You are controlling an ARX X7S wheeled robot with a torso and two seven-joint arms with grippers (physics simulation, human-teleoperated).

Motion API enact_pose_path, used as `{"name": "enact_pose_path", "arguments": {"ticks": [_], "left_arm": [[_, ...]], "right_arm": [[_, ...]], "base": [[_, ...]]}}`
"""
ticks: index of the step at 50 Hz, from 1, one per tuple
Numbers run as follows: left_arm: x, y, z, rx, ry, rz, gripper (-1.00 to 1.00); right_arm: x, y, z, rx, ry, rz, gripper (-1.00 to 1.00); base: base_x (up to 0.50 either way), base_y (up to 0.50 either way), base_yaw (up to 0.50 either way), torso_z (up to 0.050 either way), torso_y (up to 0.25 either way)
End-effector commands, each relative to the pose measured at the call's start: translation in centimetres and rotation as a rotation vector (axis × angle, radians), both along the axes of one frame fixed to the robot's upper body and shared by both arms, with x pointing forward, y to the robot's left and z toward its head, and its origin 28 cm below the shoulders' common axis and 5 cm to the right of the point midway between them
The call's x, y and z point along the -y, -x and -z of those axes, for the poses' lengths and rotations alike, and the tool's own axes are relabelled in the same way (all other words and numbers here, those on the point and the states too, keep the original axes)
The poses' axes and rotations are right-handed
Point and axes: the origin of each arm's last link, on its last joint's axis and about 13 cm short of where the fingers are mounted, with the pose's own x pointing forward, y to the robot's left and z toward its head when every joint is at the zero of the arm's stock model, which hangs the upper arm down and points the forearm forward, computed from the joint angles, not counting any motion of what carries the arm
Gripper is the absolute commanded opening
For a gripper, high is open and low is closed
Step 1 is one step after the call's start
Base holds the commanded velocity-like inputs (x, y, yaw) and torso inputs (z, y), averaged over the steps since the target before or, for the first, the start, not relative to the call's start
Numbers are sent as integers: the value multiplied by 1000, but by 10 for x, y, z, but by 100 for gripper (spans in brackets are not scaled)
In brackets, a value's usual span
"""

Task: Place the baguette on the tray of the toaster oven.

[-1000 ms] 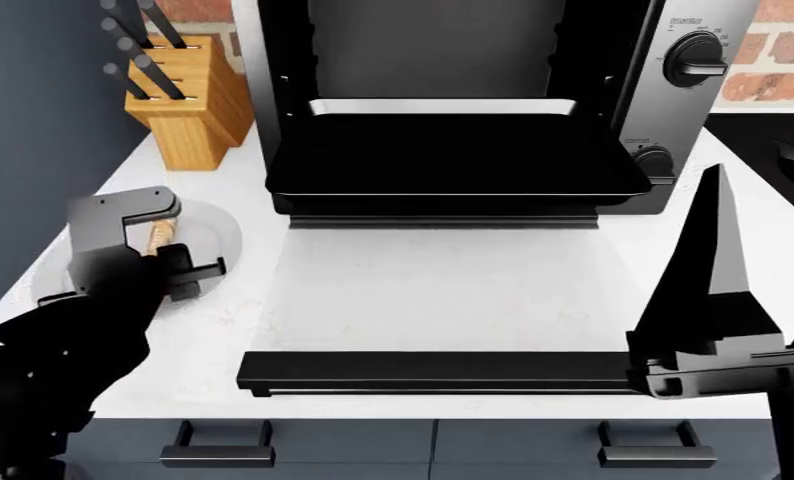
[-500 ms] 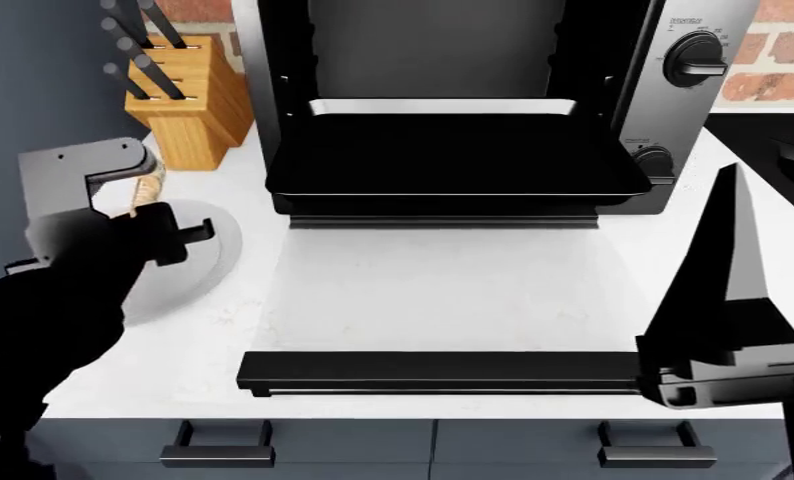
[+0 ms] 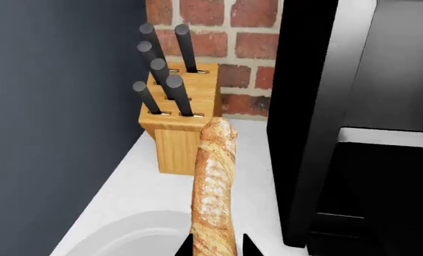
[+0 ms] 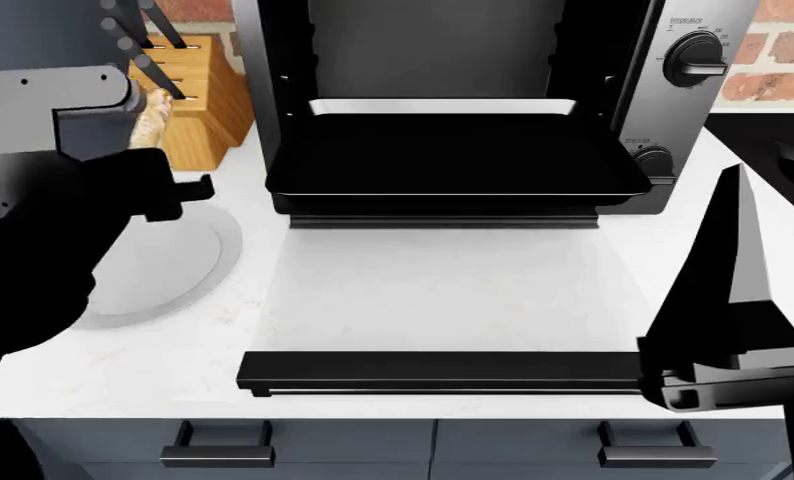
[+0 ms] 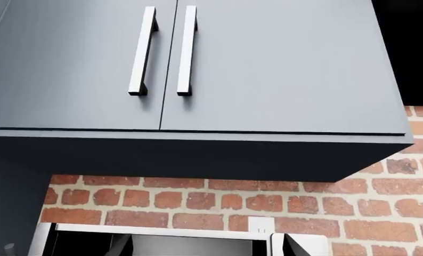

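— Fingers first: what do they hold?

— Left gripper (image 4: 141, 125): my fingers are clamped on the baguette (image 3: 214, 186), gripped at its near end, free end pointing toward the knife block (image 3: 179, 128). Right gripper (image 4: 731, 330): parked in front of the toaster oven (image 4: 484, 60), off its knob side; whether those fingers are wide or narrow, I cannot tell.

— List the rest, largest down.

— Toaster oven: door lowered flat in front of it, bar handle (image 4: 437, 372) at the door's near edge. Tray (image 4: 457, 160): pulled partway out of the oven mouth, bare. Plate (image 4: 170, 265): beside the oven's left wall, nothing on it. Knife block: behind the plate, near the oven's left wall. Baguette: aloft above the plate, just beside the oven's left wall, not yet over the tray.

— Hazards?

— In my judgement, swinging sideways now could knock the loaf's tip against the oven's left wall or the knife handles, since both stand close. An end-only grip may let it pivot and drop short of the tray.
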Motion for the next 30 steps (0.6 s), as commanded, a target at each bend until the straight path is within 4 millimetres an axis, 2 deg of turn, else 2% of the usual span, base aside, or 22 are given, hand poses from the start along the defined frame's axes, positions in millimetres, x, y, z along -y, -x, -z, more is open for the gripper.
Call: {"name": "enact_pose_path", "arguments": {"ticks": [1, 16, 30], "left_arm": [[9, 4, -23, 34, -53, 77, -100], [24, 4, -56, 60, -112, 170, -100], [38, 6, -66, 40, -167, 264, -100]], "right_arm": [[2, 1, 2, -2, -7, -2, 100], [4, 3, 3, -2, -17, -5, 100], [5, 4, 3, 4, -28, -5, 100]], "base": [[0, 0, 0, 0, 0], [0, 0, 0, 0, 0], [0, 0, 0, 0, 0]]}}
